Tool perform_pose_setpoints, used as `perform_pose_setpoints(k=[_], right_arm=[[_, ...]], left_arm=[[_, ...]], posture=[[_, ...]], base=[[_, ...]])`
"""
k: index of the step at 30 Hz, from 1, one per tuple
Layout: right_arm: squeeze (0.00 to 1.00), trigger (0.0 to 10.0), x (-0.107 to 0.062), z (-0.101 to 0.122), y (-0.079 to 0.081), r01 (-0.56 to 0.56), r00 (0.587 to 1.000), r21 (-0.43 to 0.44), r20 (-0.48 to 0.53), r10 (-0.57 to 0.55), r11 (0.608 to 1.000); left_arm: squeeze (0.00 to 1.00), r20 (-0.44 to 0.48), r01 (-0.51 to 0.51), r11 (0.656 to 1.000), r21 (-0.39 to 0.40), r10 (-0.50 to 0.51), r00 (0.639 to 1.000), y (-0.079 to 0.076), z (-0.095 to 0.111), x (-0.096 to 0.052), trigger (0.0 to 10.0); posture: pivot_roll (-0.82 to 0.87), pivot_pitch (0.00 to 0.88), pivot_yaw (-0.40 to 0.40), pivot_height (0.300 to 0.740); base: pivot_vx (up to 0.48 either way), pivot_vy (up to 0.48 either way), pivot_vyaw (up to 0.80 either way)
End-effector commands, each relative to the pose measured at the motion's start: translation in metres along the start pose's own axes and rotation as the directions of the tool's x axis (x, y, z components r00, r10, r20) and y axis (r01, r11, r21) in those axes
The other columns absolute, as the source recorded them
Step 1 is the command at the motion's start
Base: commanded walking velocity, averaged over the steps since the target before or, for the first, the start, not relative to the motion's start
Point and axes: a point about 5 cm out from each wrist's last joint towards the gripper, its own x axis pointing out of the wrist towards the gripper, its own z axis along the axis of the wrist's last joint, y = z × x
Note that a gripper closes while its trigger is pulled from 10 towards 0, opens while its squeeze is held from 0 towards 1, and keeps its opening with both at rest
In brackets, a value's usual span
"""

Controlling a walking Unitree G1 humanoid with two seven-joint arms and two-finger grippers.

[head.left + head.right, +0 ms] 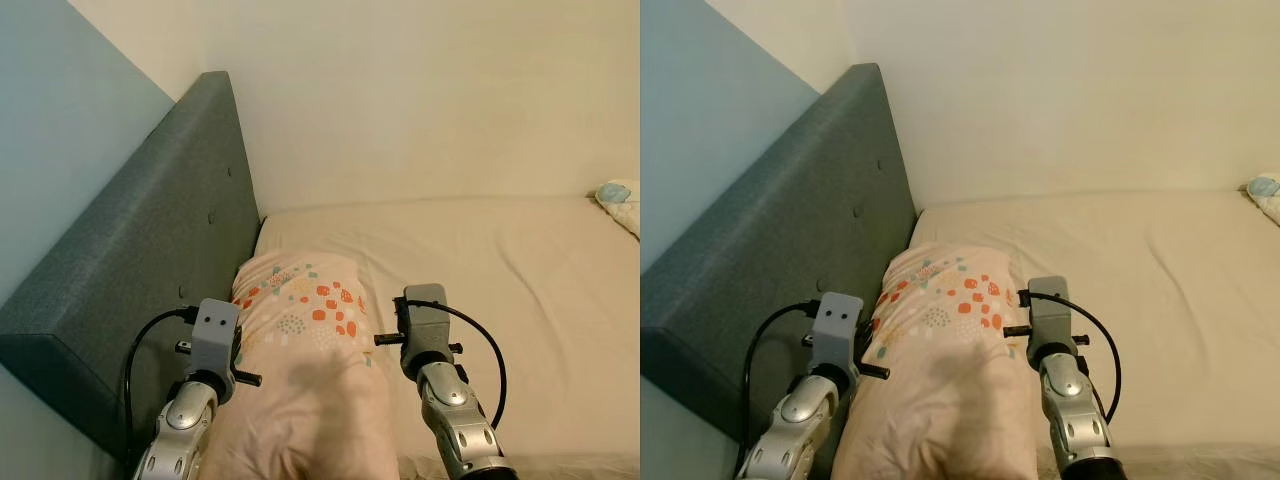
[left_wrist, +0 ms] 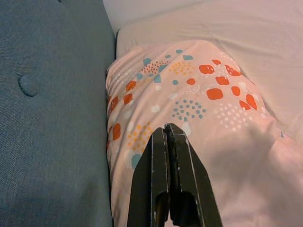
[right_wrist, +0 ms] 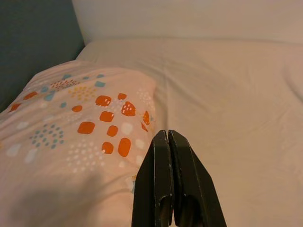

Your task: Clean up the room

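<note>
So the bed [image 1: 500, 260] takes up most of what's in front of the robot, with a plain cream sheet that looks fairly smooth and flat. The grey-blue padded headboard [image 1: 150, 260] runs along the robot's left side of the bed, and it's the easiest thing to place everything else by.

Progress-wise, I'd say this part of the tidy-up is nearly there. The pillow [image 1: 305, 330] lies right up against the headboard, its long edge touching the padding and its far end close to the corner where the headboard meets the wall. It looks lined up, not crooked, so the pillow placing seems done or only needs a nudge. What's left, as far as I can tell, is a small crumpled pale thing [image 1: 618, 195] at the edge of the bed farthest from the headboard. Can't tell what it is, maybe bedding or a soft toy.

The pillow itself is pale pink, puffy and soft, with orange blobs, teal bits and dotted clusters at the far end.

The left gripper [image 2: 166, 130] hangs over the pillow's headboard side, fingers pressed together on nothing. The right gripper [image 3: 167, 135] sits over the pillow's other edge, away from the headboard, also closed and empty.
</note>
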Motion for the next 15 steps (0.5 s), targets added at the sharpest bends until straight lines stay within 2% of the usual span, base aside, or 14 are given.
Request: perform_pose_setpoints(k=[1,15], right_arm=[[0.0,10.0,-0.0012,-0.0069,0.003,-0.003,0.999,0.017,-0.034,0.004,1.0],[0.0,10.0,-0.0042,-0.0083,0.002,-0.005,0.999,0.043,-0.036,0.007,0.999]], left_arm=[[0.0,-0.027,0.008,1.0,0.006,-0.008,1.0,0.0016,-0.0057,-0.0007,10.0],[0.0,-0.035,0.05,0.999,0.012,-0.049,0.998,-0.0039,-0.0072,-0.001,10.0]], posture=[[-0.09,0.049,0.055,0.74],[-0.09,0.048,0.06,0.74]], base=[[0.0,0.0,0.0],[0.0,0.0,0.0]])
